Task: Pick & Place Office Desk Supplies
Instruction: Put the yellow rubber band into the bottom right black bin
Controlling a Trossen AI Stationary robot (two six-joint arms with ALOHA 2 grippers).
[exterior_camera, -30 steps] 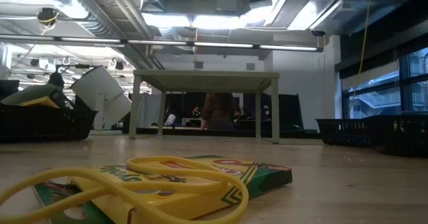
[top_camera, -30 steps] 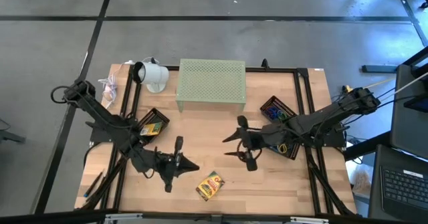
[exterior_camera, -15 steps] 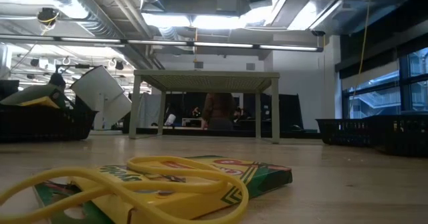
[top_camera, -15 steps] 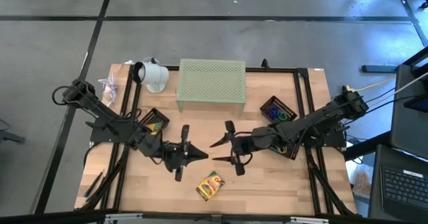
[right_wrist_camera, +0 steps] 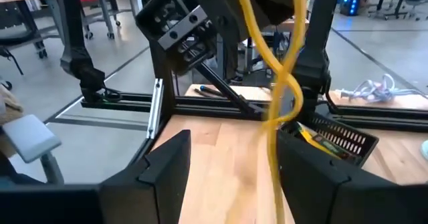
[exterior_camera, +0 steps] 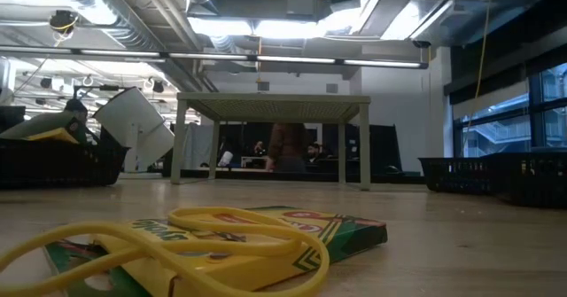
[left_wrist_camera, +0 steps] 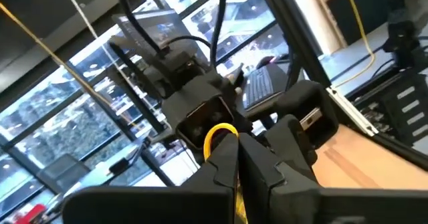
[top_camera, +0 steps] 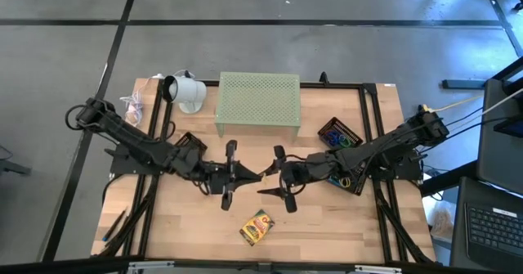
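Observation:
My left gripper (top_camera: 255, 177) (left_wrist_camera: 239, 145) is above the middle of the table, shut on a yellow rubber band (right_wrist_camera: 277, 83). My right gripper (top_camera: 268, 176) (right_wrist_camera: 237, 147) faces it from the right, open. Its fingers stand on either side of the hanging band, and I see no touch. A second yellow band (exterior_camera: 221, 237) lies on a yellow-green crayon box (top_camera: 257, 226) (exterior_camera: 266, 230) that rests flat on the table near its near edge. Coloured clip rings (top_camera: 339, 137) lie in the right black mesh tray. My left gripper pinches the yellow rubber band between its two shut fingers. A small loop (left_wrist_camera: 215, 132) stands out past the fingertips. The fingers come about level from the table's left. The band is lifted clear and hangs slack and twisted below them (right_wrist_camera: 271, 137).
A pale green perforated stand (top_camera: 258, 102) stands at the far middle, with a white lamp head (top_camera: 185, 90) to its left. Black mesh trays sit at the left (top_camera: 189, 145) and the right (top_camera: 347, 147). Bare wood lies along the near edge around the crayon box.
My left gripper has moved from near the crayon box toward the table's middle and far side, turning to point right. My right gripper has moved left toward it. The two now face each other closely.

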